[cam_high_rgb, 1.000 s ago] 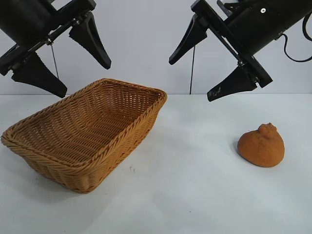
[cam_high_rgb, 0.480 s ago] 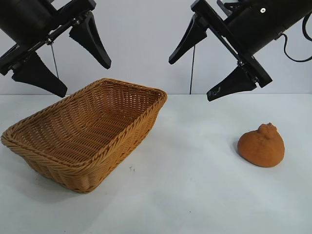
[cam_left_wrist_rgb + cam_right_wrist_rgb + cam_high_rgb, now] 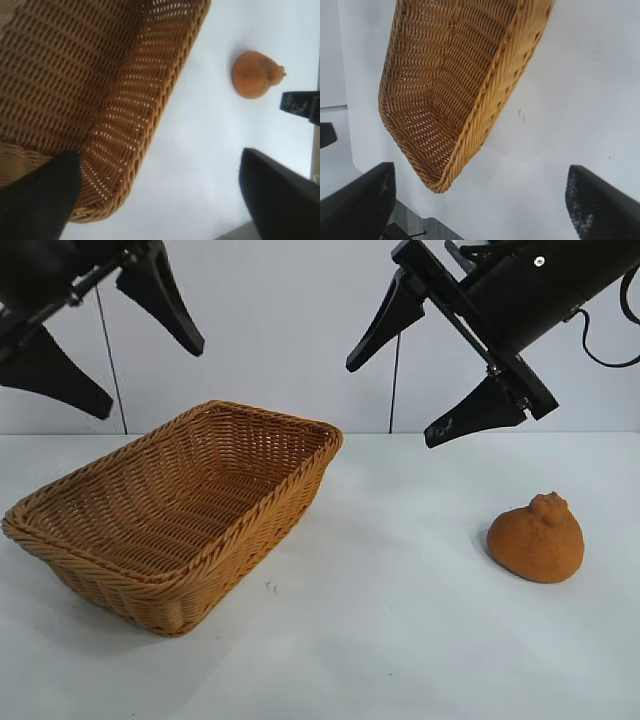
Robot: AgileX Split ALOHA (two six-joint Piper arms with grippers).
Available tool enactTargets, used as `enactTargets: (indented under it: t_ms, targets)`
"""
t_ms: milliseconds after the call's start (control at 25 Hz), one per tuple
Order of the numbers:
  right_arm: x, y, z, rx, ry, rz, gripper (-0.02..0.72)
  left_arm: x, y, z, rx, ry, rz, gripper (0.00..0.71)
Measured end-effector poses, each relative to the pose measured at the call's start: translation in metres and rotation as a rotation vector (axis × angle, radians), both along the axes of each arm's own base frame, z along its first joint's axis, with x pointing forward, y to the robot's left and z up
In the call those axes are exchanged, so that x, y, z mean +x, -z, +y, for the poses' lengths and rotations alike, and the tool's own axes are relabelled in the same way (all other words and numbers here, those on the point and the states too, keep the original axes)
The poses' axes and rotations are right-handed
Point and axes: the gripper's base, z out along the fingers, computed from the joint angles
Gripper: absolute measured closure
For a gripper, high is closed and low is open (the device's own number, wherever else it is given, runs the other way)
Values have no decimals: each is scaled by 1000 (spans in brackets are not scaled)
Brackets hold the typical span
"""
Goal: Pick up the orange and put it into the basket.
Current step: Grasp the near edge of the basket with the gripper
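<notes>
1. The bumpy, dull-orange round fruit (image 3: 536,539) with a little knob on top sits alone on the white surface (image 3: 400,620). Nothing touches it. Its skin looks rough and dimpled, so I think it will not slip.
2. The big tan woven wicker basket (image 3: 176,508) lies well apart from the fruit. It is empty, and its sloping sides and braided rim make a wide, easy target.
3. My right tool (image 3: 398,365) hangs above the surface, between the two, spread wide and holding nothing. I think it is nearest for the pick.
4. My left tool (image 3: 110,345) hangs high over the basket, spread wide too, holding nothing.
</notes>
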Motion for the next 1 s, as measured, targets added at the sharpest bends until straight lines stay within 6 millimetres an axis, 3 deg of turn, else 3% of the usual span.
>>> enactTargets:
  t_ms: [160, 280, 520, 680, 1000]
  targets:
    - [0, 0, 0, 0, 0, 0, 72, -18, -17, -2, 52, -117, 26, 98]
    - [0, 0, 0, 0, 0, 0, 72, -27, -13, -8, 110, -269, 91, 98]
    - [0, 0, 0, 0, 0, 0, 72, -37, 28, 0, 170, -560, 222, 98]
    - [0, 0, 0, 1, 0, 0, 72, -32, 54, 10, 176, -598, 304, 98]
    - [0, 0, 0, 1, -2, 3, 72, -13, 88, 12, 125, -623, 399, 98]
